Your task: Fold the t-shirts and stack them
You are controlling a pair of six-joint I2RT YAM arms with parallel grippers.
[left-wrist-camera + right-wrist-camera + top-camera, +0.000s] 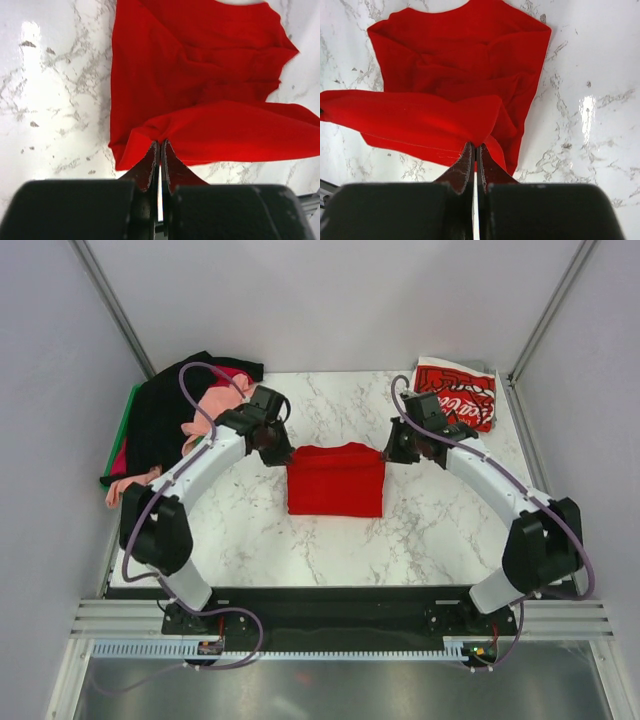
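A plain bright red t-shirt (336,480) lies partly folded at the middle of the marble table. My left gripper (277,452) is shut on its far left corner, and the cloth bunches at the fingertips in the left wrist view (161,142). My right gripper (394,452) is shut on its far right corner, seen pinched in the right wrist view (475,145). The held edge (240,130) hangs a little above the rest of the shirt. A folded red Coca-Cola shirt (458,392) lies at the far right. Black (165,415), salmon-pink (210,405) and magenta shirts are heaped at the far left.
A green tray (124,420) peeks out under the heap of shirts at the left edge. Grey walls close in the table on the left, right and back. Bare marble (330,550) lies between the red shirt and the arm bases.
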